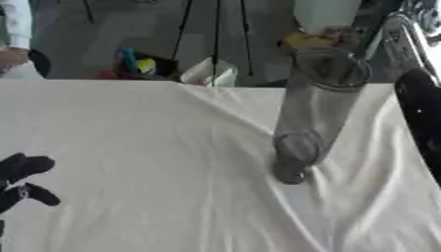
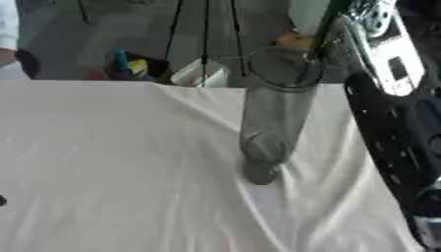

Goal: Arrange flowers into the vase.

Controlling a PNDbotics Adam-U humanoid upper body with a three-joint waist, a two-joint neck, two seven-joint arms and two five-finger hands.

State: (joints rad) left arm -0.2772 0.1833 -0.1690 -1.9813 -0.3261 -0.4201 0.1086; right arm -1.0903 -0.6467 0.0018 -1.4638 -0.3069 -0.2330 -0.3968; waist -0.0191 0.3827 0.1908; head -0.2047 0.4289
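Left eye view has the left hand [image 1: 24, 182] parked at the lower left edge of the counter [image 1: 129, 147], fingers relaxed and holding nothing. Middle-right, the tall clear vase [image 1: 314, 108] stands upright on the white cloth, looks empty. Right arm [image 2: 388, 113] comes down the right side; its hand is holding a green stem. The stem [image 2: 326, 24] is just above the rim, so I'd guess insertion is next: line up the stem, then lower.
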